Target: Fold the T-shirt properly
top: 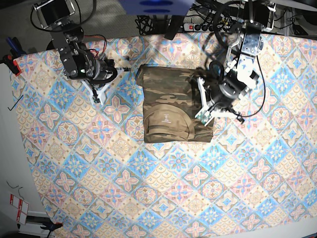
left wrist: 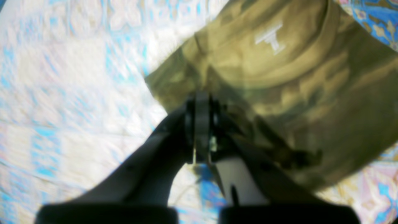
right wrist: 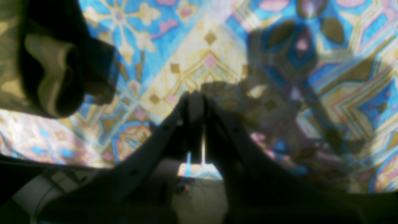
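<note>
The camouflage T-shirt (top: pixel 171 104) lies folded into a rectangle in the middle of the table, tan collar and white label print toward the front. In the left wrist view the T-shirt (left wrist: pixel 295 77) fills the upper right. My left gripper (left wrist: pixel 202 104) is shut, its tips right at the shirt's side edge; blur hides whether any cloth is pinched. In the base view the left gripper (top: pixel 203 113) sits at the shirt's right edge. My right gripper (right wrist: pixel 196 99) is shut and empty over the tablecloth, with a shirt corner (right wrist: pixel 40 68) to its upper left. In the base view the right gripper (top: pixel 95 94) is apart, left of the shirt.
The blue-pink-cream tile-patterned tablecloth (top: pixel 148 188) covers the whole table. Cables lie along the back edge. Clamps (top: pixel 9 57) grip the cloth at the left edge. The table's left edge (top: pixel 15 148) borders a white floor.
</note>
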Action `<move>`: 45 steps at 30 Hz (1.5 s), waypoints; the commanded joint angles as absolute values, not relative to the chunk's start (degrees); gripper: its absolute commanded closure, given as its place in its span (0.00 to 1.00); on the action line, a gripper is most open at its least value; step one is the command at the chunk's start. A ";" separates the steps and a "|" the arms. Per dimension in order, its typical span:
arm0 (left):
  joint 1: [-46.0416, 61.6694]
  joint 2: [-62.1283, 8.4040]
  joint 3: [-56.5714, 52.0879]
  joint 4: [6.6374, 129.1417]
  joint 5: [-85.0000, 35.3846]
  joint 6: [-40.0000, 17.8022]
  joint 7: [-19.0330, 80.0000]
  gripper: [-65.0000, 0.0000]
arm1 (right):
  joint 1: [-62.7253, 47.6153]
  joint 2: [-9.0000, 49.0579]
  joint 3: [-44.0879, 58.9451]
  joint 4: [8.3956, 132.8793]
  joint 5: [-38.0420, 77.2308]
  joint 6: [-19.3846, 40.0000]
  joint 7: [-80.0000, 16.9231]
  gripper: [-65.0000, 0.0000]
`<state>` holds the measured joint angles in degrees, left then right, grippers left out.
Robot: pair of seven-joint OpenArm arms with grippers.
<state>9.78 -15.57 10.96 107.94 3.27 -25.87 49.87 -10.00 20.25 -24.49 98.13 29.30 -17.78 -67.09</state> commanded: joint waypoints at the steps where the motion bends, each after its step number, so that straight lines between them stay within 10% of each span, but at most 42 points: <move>1: 11.56 -15.43 10.24 108.44 2.86 -25.89 47.43 1.00 | -9.36 20.70 -24.22 98.86 29.67 -17.63 -66.68 0.98; 16: 17.19 -16.48 9.89 93.93 2.77 -22.29 40.92 1.00 | -10.59 20.88 -24.22 99.12 29.58 -17.63 -66.68 0.98; 45: 38.37 -13.58 -11.38 105.63 2.07 -18.59 30.73 1.00 | -12.79 20.88 -24.22 110.46 29.67 -17.63 -67.30 0.98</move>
